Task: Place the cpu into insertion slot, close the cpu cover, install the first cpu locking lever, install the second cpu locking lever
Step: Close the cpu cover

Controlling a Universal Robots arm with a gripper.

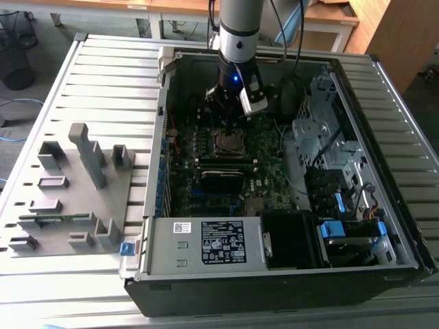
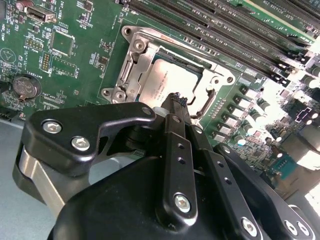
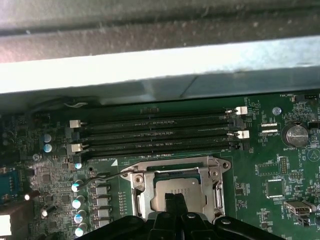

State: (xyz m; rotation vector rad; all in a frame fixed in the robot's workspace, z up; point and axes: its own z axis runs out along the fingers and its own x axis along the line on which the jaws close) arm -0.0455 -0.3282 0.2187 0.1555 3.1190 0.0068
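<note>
The cpu [image 2: 161, 80] lies flat in the insertion slot [image 2: 205, 102] on the green motherboard, its dull silver top showing through the window of the cpu cover [image 2: 131, 65]. The cover is down around the chip. My gripper [image 2: 174, 98] hovers right over the cpu's edge, its two black fingers pressed together with nothing between them. In the first wrist view the same fingertips [image 3: 175, 199] overlap the cpu [image 3: 172, 187] inside the cover frame [image 3: 138, 186]. A thin wire locking lever [image 3: 102, 176] sticks out sideways from the socket. In the exterior view the gripper [image 1: 229, 130] stands over the slot [image 1: 230, 144].
Long black memory slots [image 3: 155, 131] run beside the socket. The open computer case [image 1: 158, 123] surrounds the board, with a power supply [image 1: 206, 243] in front and drive cages [image 1: 329, 151] at the exterior view's right. A grey fixture rack [image 1: 75, 185] stands at the left.
</note>
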